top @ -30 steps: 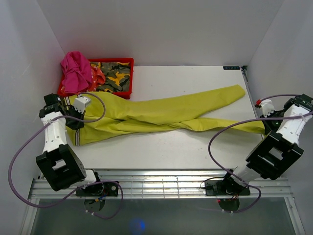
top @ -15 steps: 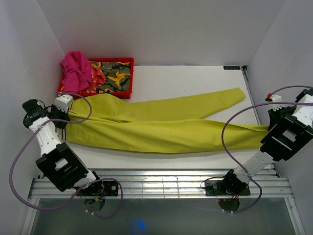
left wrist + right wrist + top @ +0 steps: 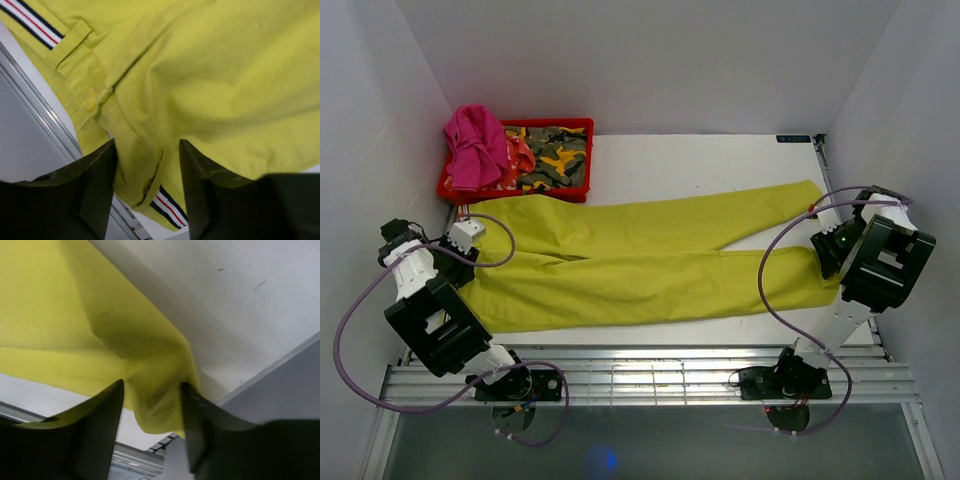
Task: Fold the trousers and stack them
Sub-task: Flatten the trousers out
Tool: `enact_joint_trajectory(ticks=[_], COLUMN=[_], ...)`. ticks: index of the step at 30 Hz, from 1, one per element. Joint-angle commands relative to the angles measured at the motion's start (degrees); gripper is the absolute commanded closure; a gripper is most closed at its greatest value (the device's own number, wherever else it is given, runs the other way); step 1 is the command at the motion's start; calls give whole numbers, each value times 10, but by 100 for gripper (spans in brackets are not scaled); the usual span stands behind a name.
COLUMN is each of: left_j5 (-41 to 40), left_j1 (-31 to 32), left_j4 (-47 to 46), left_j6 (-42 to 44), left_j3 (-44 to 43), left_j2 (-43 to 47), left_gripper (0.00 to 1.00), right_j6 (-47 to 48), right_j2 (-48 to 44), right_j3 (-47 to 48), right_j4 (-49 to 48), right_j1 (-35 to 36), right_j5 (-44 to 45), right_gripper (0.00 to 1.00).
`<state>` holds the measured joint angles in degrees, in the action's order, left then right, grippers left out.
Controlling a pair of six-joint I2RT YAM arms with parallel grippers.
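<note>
The lime yellow-green trousers (image 3: 620,265) lie spread flat across the table, waist at the left and both legs running right. My left gripper (image 3: 463,247) sits at the waistband. In the left wrist view the left gripper (image 3: 147,187) is open, with the waistband's striped inner tape (image 3: 167,205) and a belt loop lying between its fingers (image 3: 97,192). My right gripper (image 3: 825,252) is at the hem of the near leg. In the right wrist view it (image 3: 152,415) is open too, with the bunched hem (image 3: 157,400) loose between its fingers (image 3: 200,432).
A red basket (image 3: 582,124) stands at the back left, holding a pink garment (image 3: 475,145) and camouflage cloth (image 3: 555,155). A slatted metal rail (image 3: 650,375) runs along the near edge. White walls close in on both sides.
The bunched near leg was pulled straight and laid flat nearer the front edge. Both grippers, shut on the cloth before, have opened. The right arm has swung in over the table.
</note>
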<state>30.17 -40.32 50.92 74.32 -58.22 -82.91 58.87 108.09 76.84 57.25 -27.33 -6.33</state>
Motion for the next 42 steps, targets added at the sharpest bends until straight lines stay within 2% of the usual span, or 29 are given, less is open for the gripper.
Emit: enact_joint_trajectory(ticks=[1, 2, 3, 9, 11, 12, 15, 16, 19, 22, 26, 32, 34, 35, 37, 38, 39, 41, 42], left_j5=[-9, -8, -10, -28, -25, -22, -9, -8, -20, -14, 59, 97, 101, 97, 79, 71, 63, 42, 36], left_j1=[-1, -1, -4, -20, -21, -20, -20, -20, -21, -21, -16, 43, 69, 103, 142, 180, 198, 241, 253], left_j4=[-26, -14, 2, 39, 51, 53, 65, 67, 72, 70, 88, 73, 57, 34, 9, -21, -38, -69, -74], left_j6=[-63, -78, -85, -118, -118, -120, -135, -141, -158, -169, -182, -239, -265, -278, -316, -329, -356, -376, -390], left_j3=[-17, -27, -40, -41, -21, -13, 13, 18, 28, 17, -34, -109, -117, -116, -101, -94, -86, -73, -71], left_j2=[31, 29, 29, 51, 61, 68, 68, 58, 34, 13, 12, -9, -21, -23, -30, -31, -34, -50, -58], left_gripper=[37, 31, 28, 24, 24, 24, 27, 28, 34, 35, 34, 33, 32, 32, 32, 32, 32, 32, 32], right_j6=[-33, -28, -21, 31, 38, 42, 36, 35, 33, 33, 42, 115, 119, 117, 95, 86, 60, 24, 8], right_j2=[1, -17, -30, -122, -138, -140, -132, -128, -122, -120, -127, -204, -229, -231, -217, -207, -196, -152, -138], right_j3=[23, 17, 13, -15, -16, -16, -31, -54, -119, -161, -244, -369, -348, -324, -217, -174, -89, -11, 23], right_j4=[-31, -29, -29, -8, 10, 31, 47, 44, 3, -45, -83, -65, -34, -14, 39, 50, 66, 66, 66], right_j1=[-4, -4, -6, -12, -11, -10, 0, 2, 3, 3, 3, 3, 3, 3, 4, 5, 6, 15, 31], right_j5=[32, 37, 42, 34, 18, -5, -11, -10, 8, 28, 52, 87, 68, 14, -29, -78, -100, -150, -159], right_gripper=[40, 24, 2, 2, 8, 17, 32, 34, 39, 40, 43, 52, 52, 51, 45, 44, 43, 42, 34])
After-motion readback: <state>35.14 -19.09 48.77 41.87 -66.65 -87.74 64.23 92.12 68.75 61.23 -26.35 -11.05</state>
